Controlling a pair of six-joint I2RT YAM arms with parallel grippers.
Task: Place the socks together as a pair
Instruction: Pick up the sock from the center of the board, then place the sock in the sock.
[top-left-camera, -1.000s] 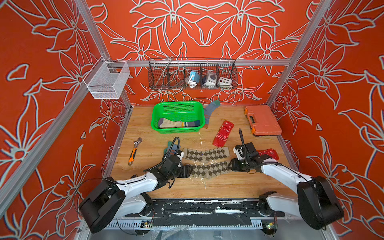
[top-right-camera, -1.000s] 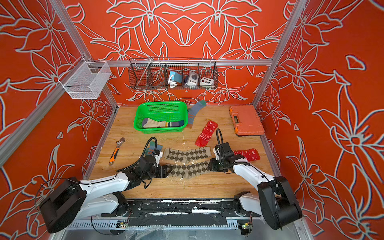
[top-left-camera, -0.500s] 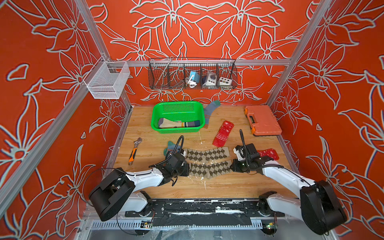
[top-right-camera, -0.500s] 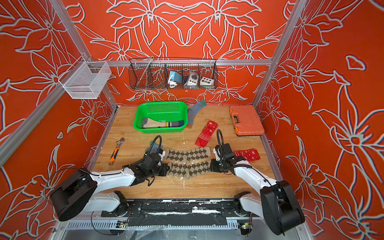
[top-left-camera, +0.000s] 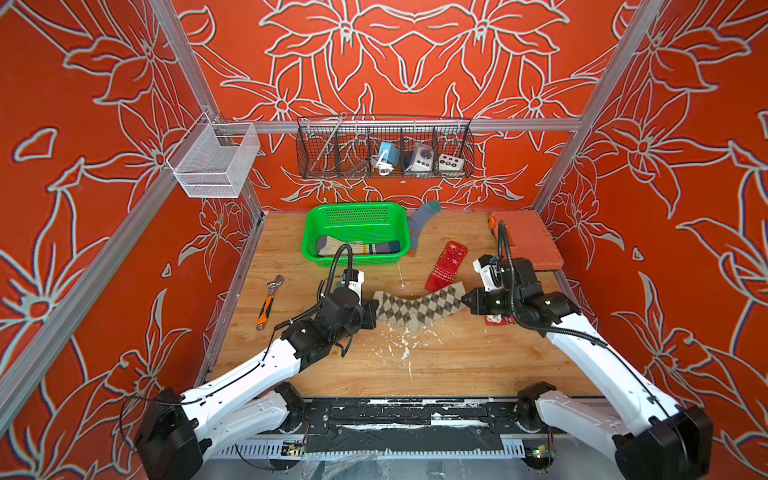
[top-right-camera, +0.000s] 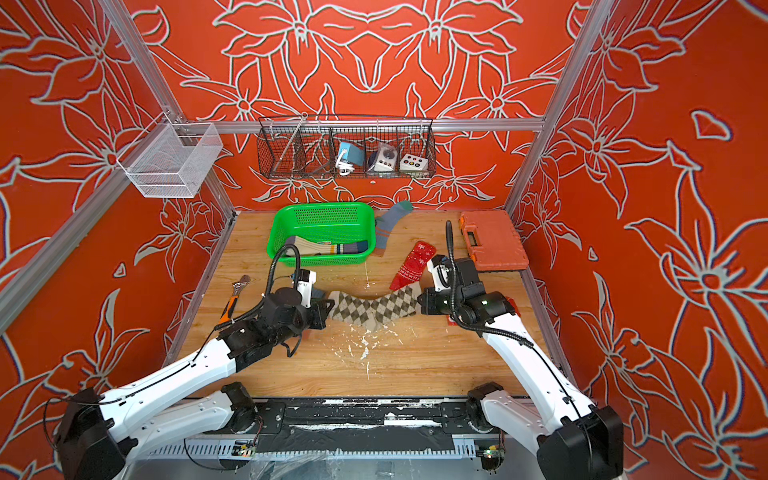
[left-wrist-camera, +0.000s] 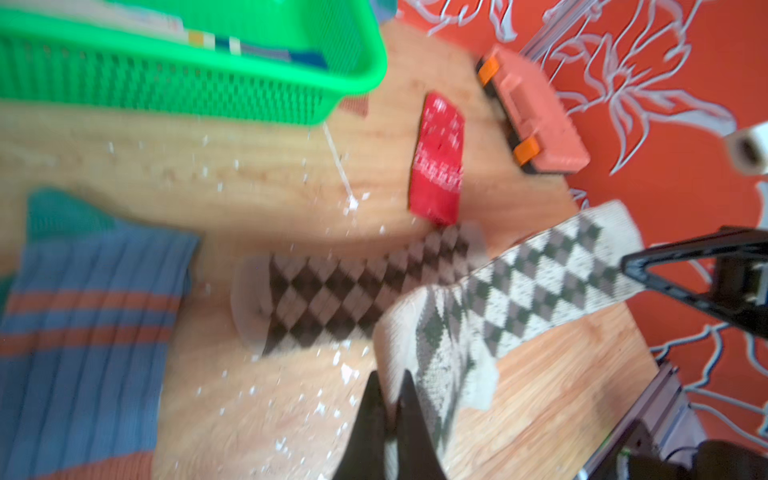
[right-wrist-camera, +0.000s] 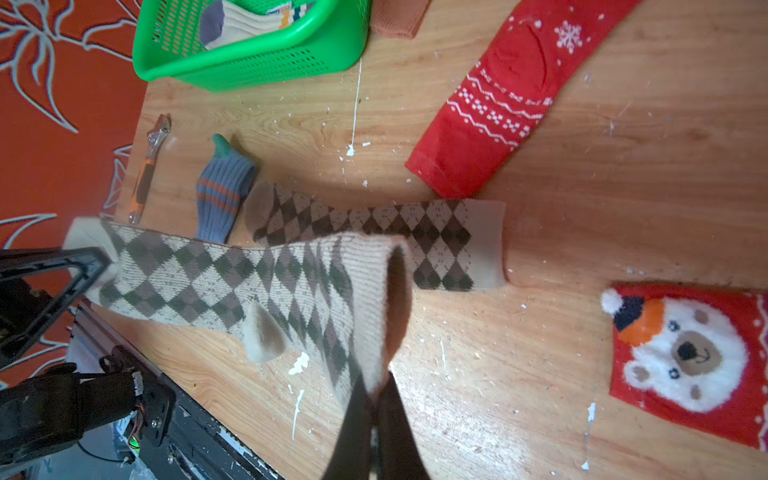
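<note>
Mid-table: held argyle sock (right-wrist-camera: 232, 278) raised, stretched between both arms, close by second argyle sock (right-wrist-camera: 449, 237) lying flat on table (right-wrist-camera: 540, 415). Step in hand, likely: lay it on its mate. Advice: hold span taut, match toe to toe and cuff to cuff, lower both ends level, then release. Claws: left gripper (left-wrist-camera: 390, 395) pressed together on toe end; right gripper (right-wrist-camera: 376, 386) pinching cuff. Just beside flat sock's cuff: red snowflake sock (right-wrist-camera: 498, 104).
</note>
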